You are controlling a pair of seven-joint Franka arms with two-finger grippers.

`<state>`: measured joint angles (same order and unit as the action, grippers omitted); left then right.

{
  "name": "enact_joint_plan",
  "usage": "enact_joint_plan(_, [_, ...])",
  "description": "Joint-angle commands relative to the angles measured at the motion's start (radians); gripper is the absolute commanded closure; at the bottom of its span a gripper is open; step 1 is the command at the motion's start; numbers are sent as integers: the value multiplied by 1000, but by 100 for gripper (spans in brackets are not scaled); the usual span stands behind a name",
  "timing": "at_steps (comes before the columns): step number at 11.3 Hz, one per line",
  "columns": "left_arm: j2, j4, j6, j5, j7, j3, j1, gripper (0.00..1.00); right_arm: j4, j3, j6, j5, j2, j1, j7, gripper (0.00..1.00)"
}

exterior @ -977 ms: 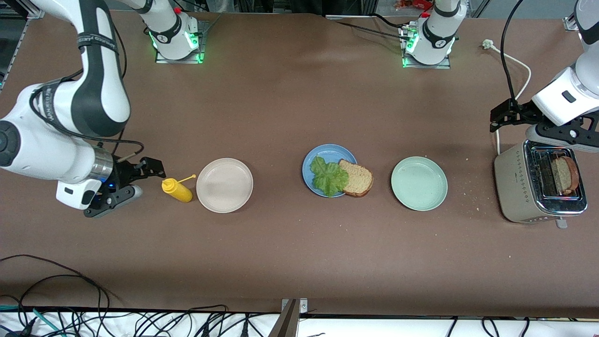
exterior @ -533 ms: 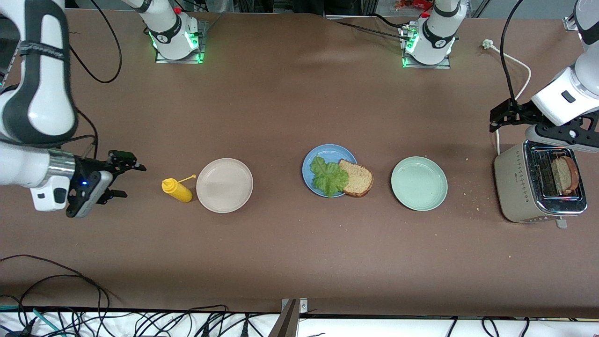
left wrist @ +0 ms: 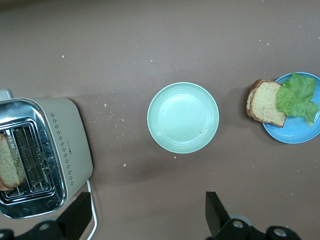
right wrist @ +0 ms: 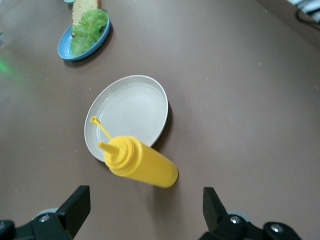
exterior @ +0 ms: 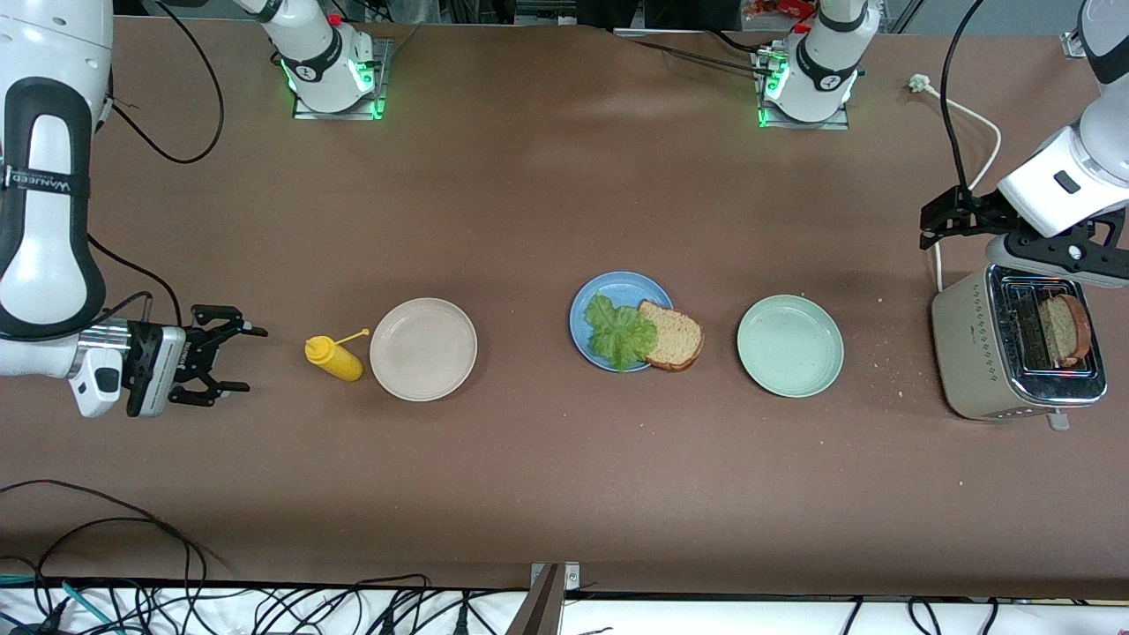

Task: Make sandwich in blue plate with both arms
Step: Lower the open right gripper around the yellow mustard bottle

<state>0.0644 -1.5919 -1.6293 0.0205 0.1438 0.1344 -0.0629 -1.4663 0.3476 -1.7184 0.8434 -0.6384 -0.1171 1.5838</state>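
A blue plate [exterior: 622, 295] sits mid-table between a cream plate [exterior: 423, 349] and a pale green plate [exterior: 790, 345]. On the blue plate lie a lettuce leaf [exterior: 620, 332] and a bread slice [exterior: 672, 335] that overhangs the rim toward the green plate. A second bread slice [exterior: 1065, 329] stands in a toaster [exterior: 1014, 357] at the left arm's end. The left gripper [exterior: 948, 216] hovers over the table beside the toaster, fingers open and empty. The right gripper [exterior: 231, 360] hangs near a yellow bottle [exterior: 333, 357], fingers spread, holding nothing.
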Motion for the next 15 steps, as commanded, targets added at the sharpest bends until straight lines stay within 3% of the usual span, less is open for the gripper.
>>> enact_joint_plan(1, [11, 29, 19, -20, 16, -1, -5, 0, 9, -16, 74, 133, -97, 63, 259, 0])
enact_joint_plan(3, [11, 29, 19, -20, 16, -1, -3, 0, 9, -18, 101, 198, -142, 83, 446, 0])
enact_joint_plan(9, [11, 29, 20, -20, 16, -1, 0, 0, 1, -10, 193, 356, -280, 86, 750, 0])
enact_joint_plan(14, [11, 29, 25, -22, 17, -1, -6, 0, 0, -10, 238, 394, -320, 85, 829, 0])
enact_joint_plan(15, [11, 29, 25, -22, 17, -1, -3, 0, 0, -10, 230, 440, -320, 70, 878, 0])
